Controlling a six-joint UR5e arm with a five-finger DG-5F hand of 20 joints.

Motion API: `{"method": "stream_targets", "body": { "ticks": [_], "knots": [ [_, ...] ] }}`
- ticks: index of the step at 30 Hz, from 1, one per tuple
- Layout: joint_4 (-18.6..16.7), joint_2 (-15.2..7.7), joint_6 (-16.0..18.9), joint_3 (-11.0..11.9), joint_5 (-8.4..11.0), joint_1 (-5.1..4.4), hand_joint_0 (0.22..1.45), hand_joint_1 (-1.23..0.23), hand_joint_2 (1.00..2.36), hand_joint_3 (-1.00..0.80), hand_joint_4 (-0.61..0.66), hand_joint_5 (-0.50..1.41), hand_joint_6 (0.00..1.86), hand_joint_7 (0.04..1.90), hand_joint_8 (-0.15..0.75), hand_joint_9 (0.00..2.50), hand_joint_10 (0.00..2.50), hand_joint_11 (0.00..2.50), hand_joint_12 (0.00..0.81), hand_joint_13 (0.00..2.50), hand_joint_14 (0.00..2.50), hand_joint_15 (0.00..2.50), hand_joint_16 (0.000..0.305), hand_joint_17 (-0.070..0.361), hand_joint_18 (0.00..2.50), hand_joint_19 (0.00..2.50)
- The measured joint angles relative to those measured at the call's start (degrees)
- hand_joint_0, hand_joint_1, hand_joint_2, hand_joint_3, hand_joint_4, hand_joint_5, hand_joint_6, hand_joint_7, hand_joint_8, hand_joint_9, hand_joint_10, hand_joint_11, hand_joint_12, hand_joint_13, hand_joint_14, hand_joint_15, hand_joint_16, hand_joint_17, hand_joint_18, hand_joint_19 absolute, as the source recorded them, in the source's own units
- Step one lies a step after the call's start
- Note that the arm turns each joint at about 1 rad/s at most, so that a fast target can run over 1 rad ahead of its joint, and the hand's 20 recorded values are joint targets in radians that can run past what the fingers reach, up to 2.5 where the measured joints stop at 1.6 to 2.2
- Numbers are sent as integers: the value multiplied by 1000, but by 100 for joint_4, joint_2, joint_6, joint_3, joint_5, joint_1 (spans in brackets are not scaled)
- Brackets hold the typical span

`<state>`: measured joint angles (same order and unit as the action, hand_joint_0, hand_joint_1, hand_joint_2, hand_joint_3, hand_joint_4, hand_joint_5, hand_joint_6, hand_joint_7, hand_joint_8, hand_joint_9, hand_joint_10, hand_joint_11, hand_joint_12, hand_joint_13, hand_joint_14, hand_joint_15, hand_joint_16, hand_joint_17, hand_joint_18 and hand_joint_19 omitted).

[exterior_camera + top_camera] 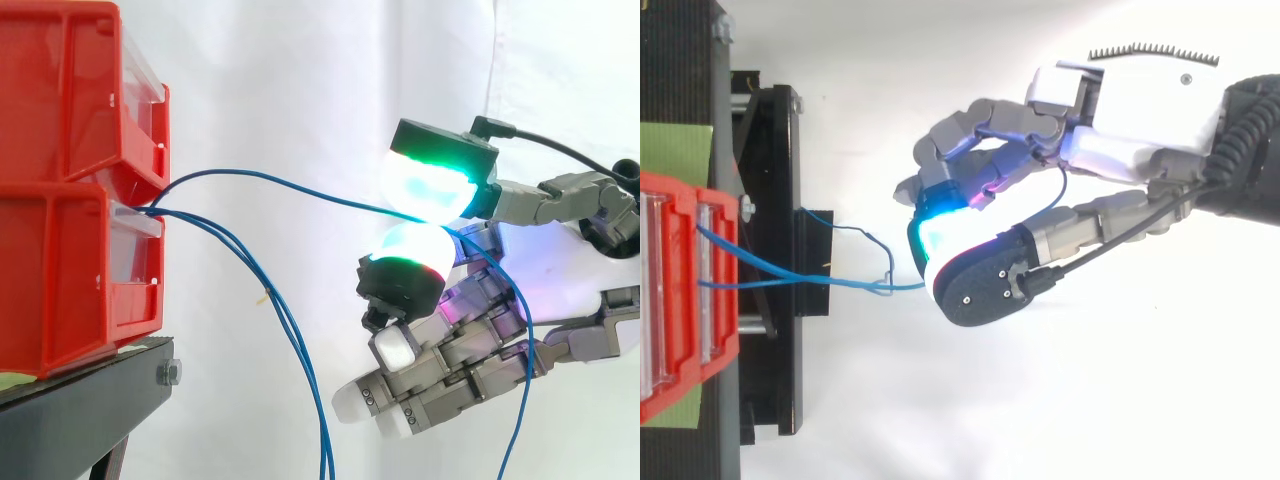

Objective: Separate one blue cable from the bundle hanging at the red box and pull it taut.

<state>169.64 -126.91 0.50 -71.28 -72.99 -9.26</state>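
I hold one blue cable pinched between the robot hand's pads, clear of the bundle drooping from the red box, so only it tightens.

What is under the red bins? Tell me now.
The red bins stand on a black stand, with a green sheet between them. The bins cover the rest of the sheet and the stand's top.
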Motion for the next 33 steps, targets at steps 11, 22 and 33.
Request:
{"method": "stream_targets", "body": {
  "ticks": [11,22,33],
  "knots": [
    [-11,0,-75,-5,1,-6,798,-715,1007,-410,76,-229,962,1583,430,952,16,462,290,526,0,29,24,55,281,1],
    [-11,0,-76,-7,4,-7,793,-709,1005,-413,74,-231,966,1569,429,883,11,332,284,478,0,8,23,52,193,0],
    [-13,0,-76,-9,4,-7,787,-706,1006,-408,89,-232,968,1562,416,880,11,341,283,466,0,18,23,52,184,0]
  ]
}}
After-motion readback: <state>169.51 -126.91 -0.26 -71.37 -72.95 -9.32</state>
